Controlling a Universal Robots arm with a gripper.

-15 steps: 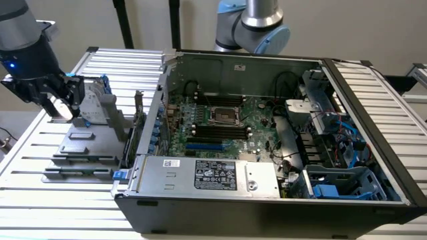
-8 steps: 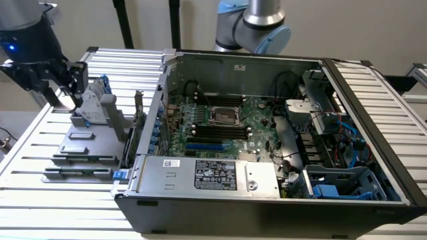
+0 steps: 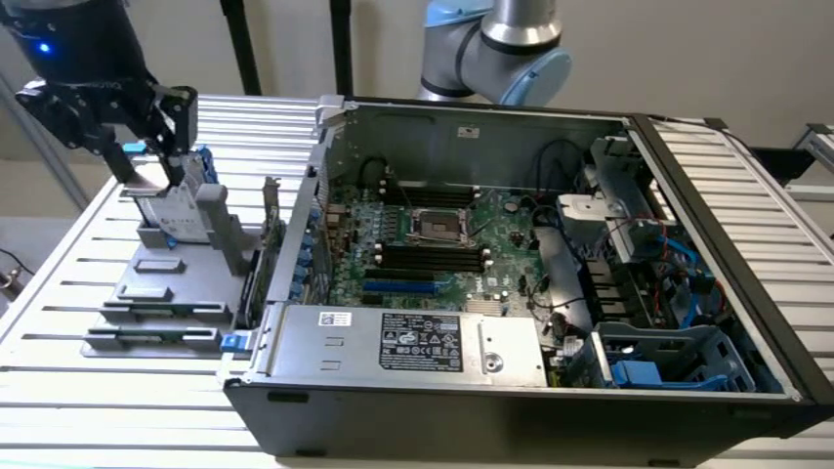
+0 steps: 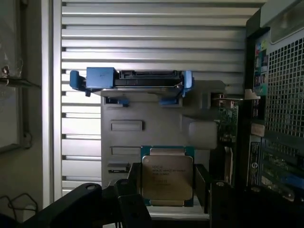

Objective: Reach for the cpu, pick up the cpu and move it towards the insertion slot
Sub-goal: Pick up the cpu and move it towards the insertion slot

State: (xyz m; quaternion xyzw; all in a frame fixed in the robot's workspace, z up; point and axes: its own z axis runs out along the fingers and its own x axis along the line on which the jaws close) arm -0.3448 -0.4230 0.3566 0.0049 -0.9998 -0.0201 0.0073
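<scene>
The cpu, a small square chip with a silvery top and a pale green rim, sits between my two dark fingers. My gripper is shut on its two side edges. In the exterior view my gripper hangs at the far left over the grey parts holder, with the pale cpu at its tips. The insertion slot, a shiny metal frame around a dark centre, lies on the motherboard inside the open case, well to the exterior view's right of my gripper.
A silver hard drive with a blue frame stands in the holder just beside the gripper. The open computer case wall rises between holder and motherboard. Black memory slots, a blue slot and a power supply surround the socket.
</scene>
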